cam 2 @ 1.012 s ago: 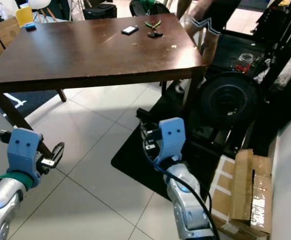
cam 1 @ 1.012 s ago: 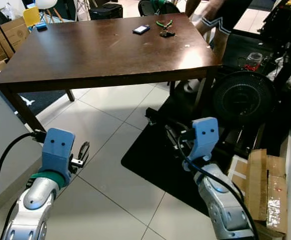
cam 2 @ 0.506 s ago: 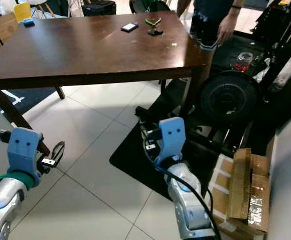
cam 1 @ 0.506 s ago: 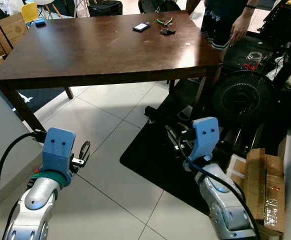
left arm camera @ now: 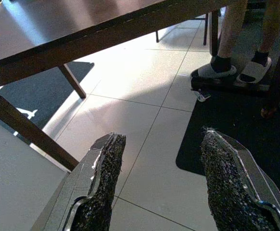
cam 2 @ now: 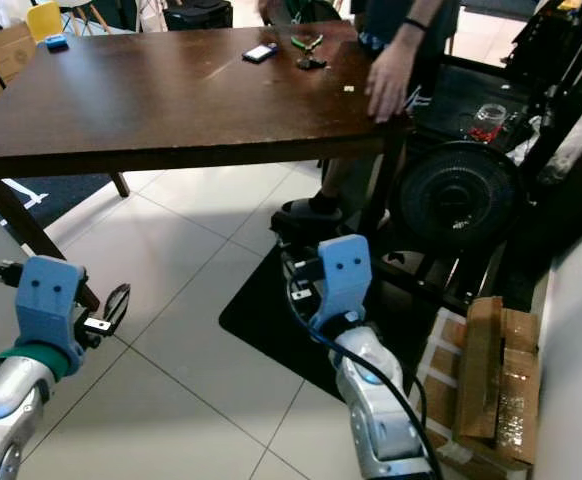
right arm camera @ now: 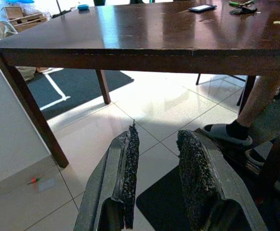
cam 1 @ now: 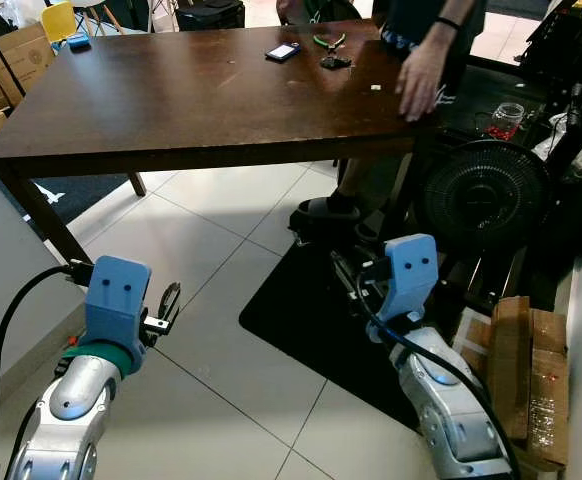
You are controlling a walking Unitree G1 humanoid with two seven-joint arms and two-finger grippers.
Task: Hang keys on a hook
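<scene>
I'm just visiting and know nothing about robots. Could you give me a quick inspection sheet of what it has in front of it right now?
Surface: dark wooden table, standing on pale floor tiles.
Job's things: keys lie at the table's far edge; hook: nothing seen.
Clutter: phone and green-handled pliers near the keys, small blue object at the far left corner.
Grippers: left gripper open, empty, held above table height in front of the table; right gripper open, empty, pointing under the table.
Cables: black cable along the left arm; another on the right arm.
Surroundings: person's hand resting on the table's right edge, black fan, black mat, cardboard.
</scene>
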